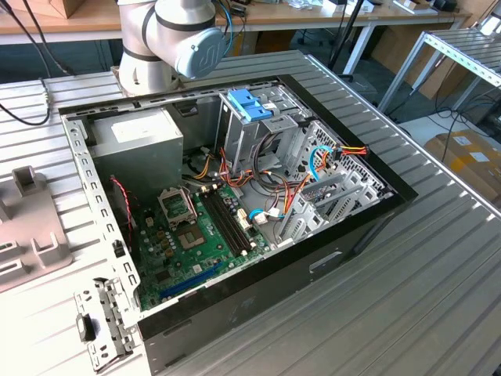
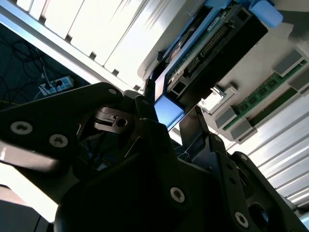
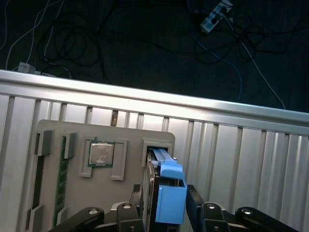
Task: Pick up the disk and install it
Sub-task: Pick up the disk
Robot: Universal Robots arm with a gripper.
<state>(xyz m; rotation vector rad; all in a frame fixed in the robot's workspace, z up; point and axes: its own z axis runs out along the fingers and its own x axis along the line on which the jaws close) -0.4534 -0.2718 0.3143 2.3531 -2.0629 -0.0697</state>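
Observation:
The disk (image 3: 170, 193) is a dark flat drive with bright blue rails and a blue tab end. It stands on edge in a slot of a grey fixture plate (image 3: 125, 133). In both wrist views my gripper (image 3: 166, 197) straddles the tab end, one finger on each side, not yet closed on it. In the second wrist view the disk's dark body and connector edge (image 2: 212, 43) stretch away from the gripper (image 2: 171, 116). The open computer case (image 1: 235, 196) lies on the table in the exterior view, with the arm's base (image 1: 168, 39) behind it.
The fixture plate also holds a processor chip (image 3: 100, 153) and a memory stick (image 3: 63, 164). Beyond the table's ribbed metal edge (image 3: 193, 108) the floor has loose cables. Inside the case are a grey power supply (image 1: 141, 133), a drive cage with a pale blue latch (image 1: 250, 106) and wiring.

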